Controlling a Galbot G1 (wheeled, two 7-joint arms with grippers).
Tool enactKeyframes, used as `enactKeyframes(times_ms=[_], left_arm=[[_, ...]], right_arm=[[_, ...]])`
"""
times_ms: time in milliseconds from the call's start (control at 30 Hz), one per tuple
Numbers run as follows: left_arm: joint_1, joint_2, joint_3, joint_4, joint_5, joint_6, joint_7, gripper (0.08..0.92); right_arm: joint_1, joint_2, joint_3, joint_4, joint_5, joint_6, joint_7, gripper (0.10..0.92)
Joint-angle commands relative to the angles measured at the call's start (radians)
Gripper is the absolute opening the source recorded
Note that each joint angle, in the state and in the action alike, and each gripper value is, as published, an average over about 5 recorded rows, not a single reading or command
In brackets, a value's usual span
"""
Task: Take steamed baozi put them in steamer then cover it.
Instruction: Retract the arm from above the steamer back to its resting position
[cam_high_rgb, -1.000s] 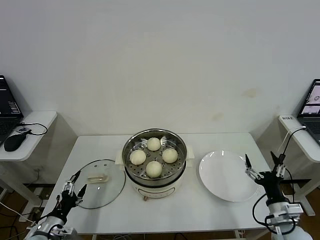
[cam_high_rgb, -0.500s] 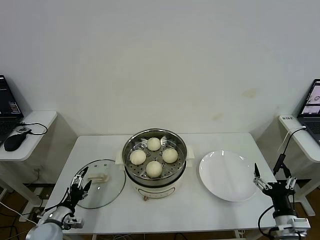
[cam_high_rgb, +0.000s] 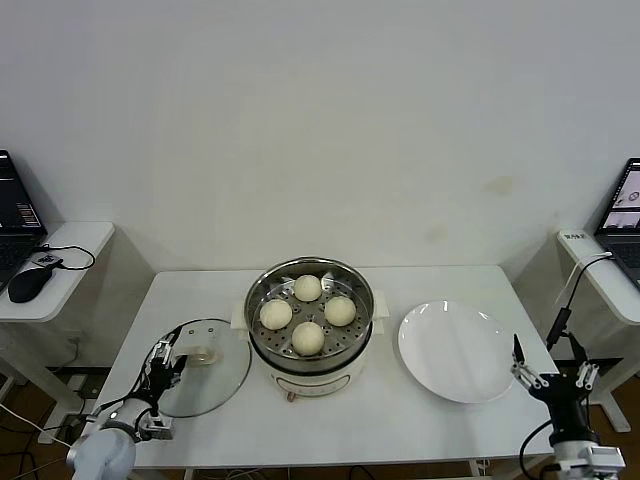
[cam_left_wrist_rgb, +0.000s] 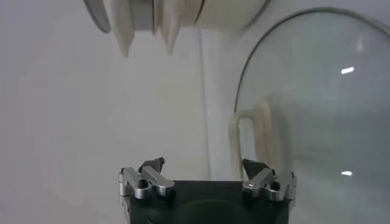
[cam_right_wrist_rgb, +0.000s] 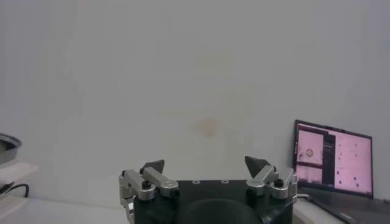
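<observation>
With four baozi (cam_high_rgb: 308, 338) sitting in the steamer (cam_high_rgb: 310, 322), the left pincer (cam_high_rgb: 166, 366), spread wide, is hovering by the cover (cam_high_rgb: 205, 378).

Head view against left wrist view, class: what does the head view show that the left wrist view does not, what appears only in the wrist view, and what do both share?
Only the head view shows the four small cream-white steamed buns on the perforated tray inside the shiny round steel steamer, the flat white round plate and the open right claw beyond the table's near right corner.

Only the left wrist view shows the steamer's cream-white side handles up close.

Both show the round clear glass lid, its cream-white oblong handle, and the open left claw by it.
</observation>
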Motion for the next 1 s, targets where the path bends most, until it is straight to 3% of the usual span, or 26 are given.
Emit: enactKeyframes(times_ms=[33, 767, 1000], left_arm=[[-0.046, -0.004, 0.010, 0.061, -0.002, 0.000, -0.005, 0.823], [-0.071, -0.028, 0.035, 0.078, -0.097, 0.017, -0.011, 0.812], [-0.071, -0.023, 0.046, 0.068, -0.105, 0.024, 0.005, 0.640]], right_arm=[[-0.010, 0.007, 0.002, 0.002, -0.005, 0.003, 0.000, 0.823], [-0.012, 0.016, -0.012, -0.020, -0.027, 0.013, -0.004, 0.823], [-0.010, 0.017, -0.027, -0.024, -0.034, 0.012, -0.008, 0.823]])
